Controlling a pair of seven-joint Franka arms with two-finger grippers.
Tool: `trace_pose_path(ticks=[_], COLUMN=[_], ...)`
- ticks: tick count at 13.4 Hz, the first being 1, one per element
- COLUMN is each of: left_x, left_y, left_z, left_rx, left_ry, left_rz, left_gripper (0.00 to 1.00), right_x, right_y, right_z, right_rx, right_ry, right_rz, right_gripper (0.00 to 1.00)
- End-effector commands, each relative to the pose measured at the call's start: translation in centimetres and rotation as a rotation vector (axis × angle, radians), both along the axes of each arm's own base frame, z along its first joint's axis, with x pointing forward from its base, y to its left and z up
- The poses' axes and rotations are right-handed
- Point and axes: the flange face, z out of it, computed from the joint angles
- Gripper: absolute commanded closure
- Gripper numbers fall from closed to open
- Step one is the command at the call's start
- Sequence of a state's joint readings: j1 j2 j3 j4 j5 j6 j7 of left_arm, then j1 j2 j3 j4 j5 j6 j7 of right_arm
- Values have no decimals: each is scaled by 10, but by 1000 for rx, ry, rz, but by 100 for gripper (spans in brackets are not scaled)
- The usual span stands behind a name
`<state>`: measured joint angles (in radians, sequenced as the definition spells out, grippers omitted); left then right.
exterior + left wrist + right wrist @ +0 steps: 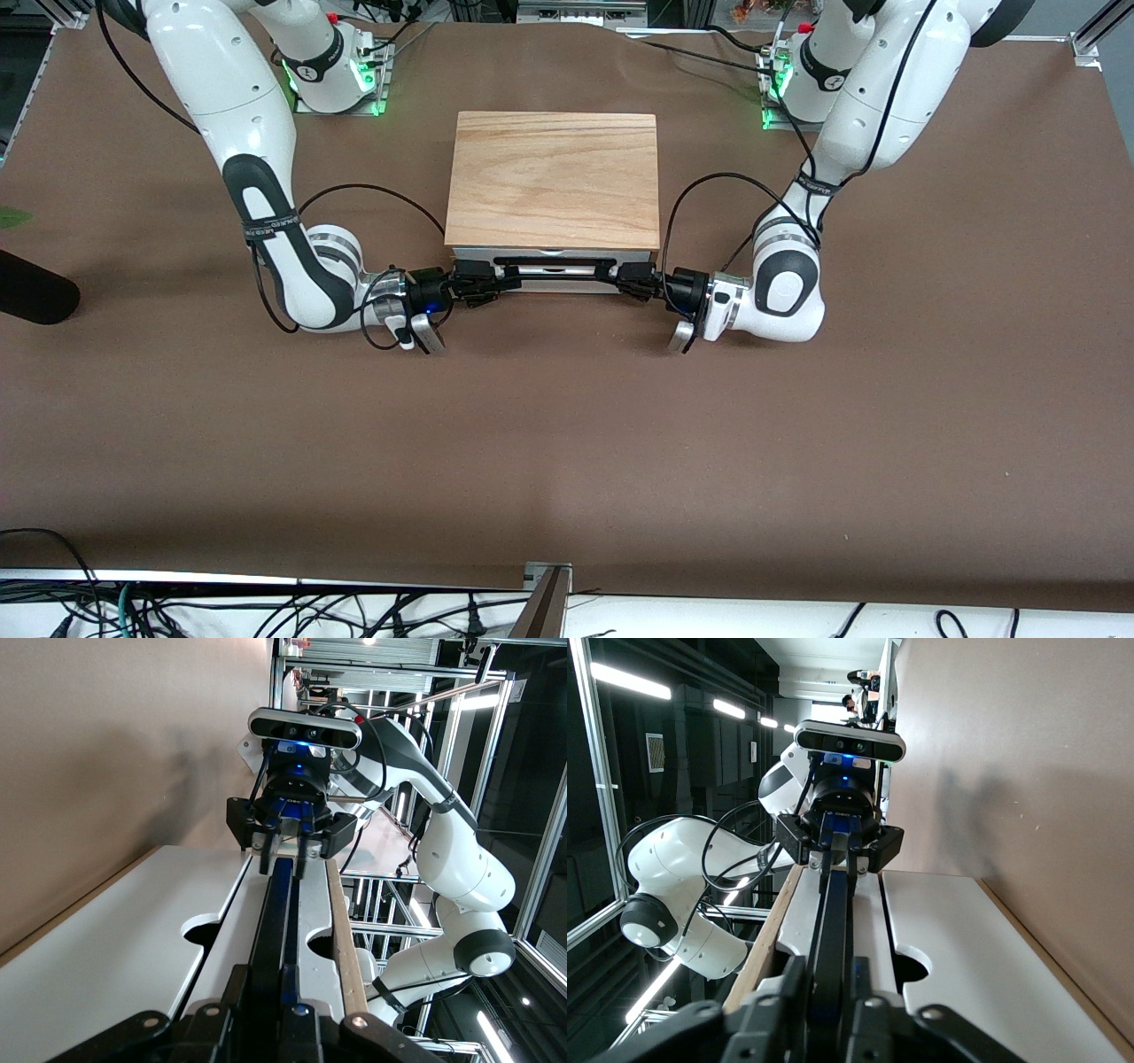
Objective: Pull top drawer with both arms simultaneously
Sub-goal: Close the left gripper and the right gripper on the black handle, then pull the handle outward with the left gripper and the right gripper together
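Already you have your left end effector clenched on the black bar handle (556, 275) of the top drawer (554, 268), right end effector (477, 285) still closing at the opposite end; expect a light, stiff slide that binds if you pull unevenly.

Two arms, right arm (266, 204) from upper left of the frame, left arm (850, 133) from upper right. Two grippers, right gripper (483, 285) and left gripper (631, 283), both low at center. One box (554, 177) at upper center. One top drawer (554, 268) with one black bar handle (556, 276). Two drawer fronts (106, 939) in the left wrist view, each notched once. One table (567, 443).
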<state>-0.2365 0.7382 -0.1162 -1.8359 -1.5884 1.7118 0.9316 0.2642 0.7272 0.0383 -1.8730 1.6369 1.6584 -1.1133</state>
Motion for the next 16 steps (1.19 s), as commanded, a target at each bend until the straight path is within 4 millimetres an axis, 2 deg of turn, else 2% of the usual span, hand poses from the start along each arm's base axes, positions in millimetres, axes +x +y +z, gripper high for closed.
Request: trace_pose_path(ticks=[1,5,8,12,16], left_x=[2,3,12,46,74], left_y=[-5,-6,-14,-31,-35], left_z=[11,12,15,25,23], left_rx=[-31,-33,-28,-30,-28], left_ry=[-1,0,28,59,79], left_rz=[17,16,8,2,7], left_gripper=[100,100,100,100,100], right_x=[-8,-1,23,54,90], right_y=[1,0,-1,-5,-7], right_z=[7,11,24,35,30], right_rx=[13,10,8,-1,-12], right_ry=[-10,-9,-16,3,8], right_rz=[-12,-22,-39,-62,-93], right_gripper=[89,89,89,89,89])
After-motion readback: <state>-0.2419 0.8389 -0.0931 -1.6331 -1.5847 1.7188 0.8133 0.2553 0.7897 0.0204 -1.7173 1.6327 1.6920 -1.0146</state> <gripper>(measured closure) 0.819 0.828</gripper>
